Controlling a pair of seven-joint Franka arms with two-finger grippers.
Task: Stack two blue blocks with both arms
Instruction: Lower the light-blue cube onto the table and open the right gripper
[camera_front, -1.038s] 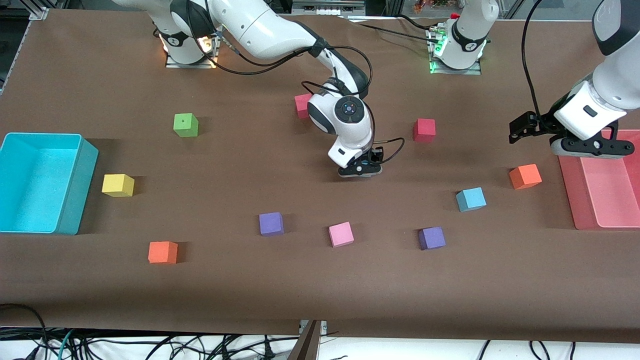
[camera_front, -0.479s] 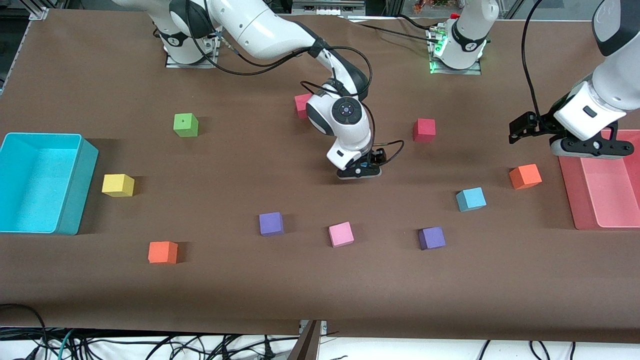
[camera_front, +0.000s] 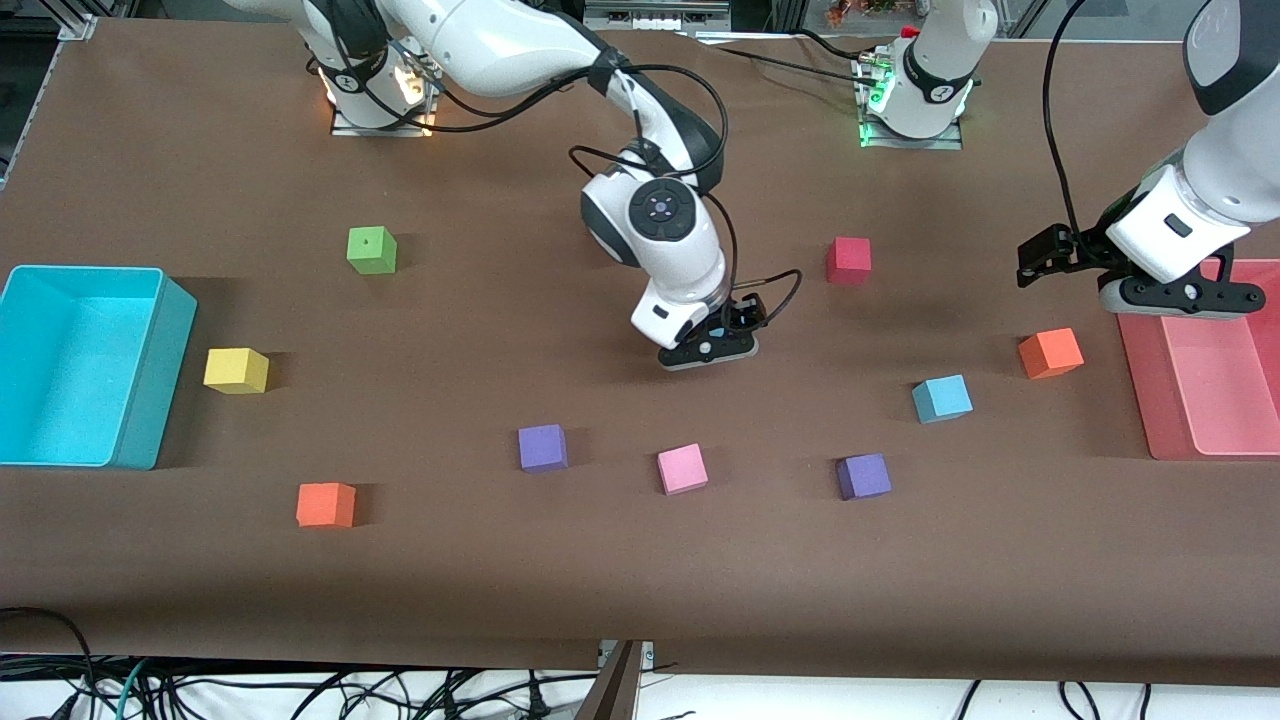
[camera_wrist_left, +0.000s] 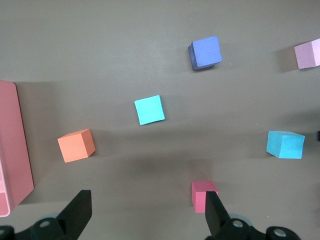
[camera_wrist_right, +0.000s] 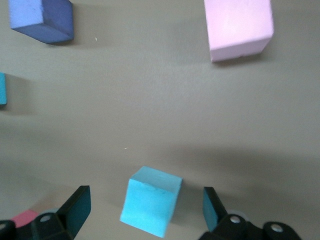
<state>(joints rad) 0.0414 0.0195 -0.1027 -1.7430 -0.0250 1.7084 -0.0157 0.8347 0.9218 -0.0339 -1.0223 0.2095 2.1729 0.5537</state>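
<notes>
**Two arms over a table of coloured cubes**

Front view. The right gripper (camera_front: 708, 350) hangs low over the middle of the table, hiding what is under it. One blue block (camera_front: 941, 398) lies toward the left arm's end, nearer the camera than the orange cube (camera_front: 1050, 352) beside it. A purple cube (camera_front: 864, 476) and a pink cube (camera_front: 682, 468) lie closer to the front edge. The left gripper (camera_front: 1050, 255) waits in the air at the edge of the red tray (camera_front: 1140, 380), by the table's end. The cyan bin (camera_front: 150, 370) stands at the right arm's end.

Left wrist view. The left gripper (camera_wrist_left: 145, 212) is spread wide and empty. Below it lie the blue block (camera_wrist_left: 149, 109), the orange cube (camera_wrist_left: 76, 145) and a red cube (camera_wrist_left: 204, 195); a second blue block (camera_wrist_left: 285, 144) lies well apart, toward the table's middle.

Right wrist view. The right gripper (camera_wrist_right: 145, 207) is spread, fingers clear of the second blue block (camera_wrist_right: 150, 201), which sits on the table between them, untouched. The pink cube (camera_wrist_right: 240, 27) and a purple cube (camera_wrist_right: 42, 19) lie farther off.
</notes>
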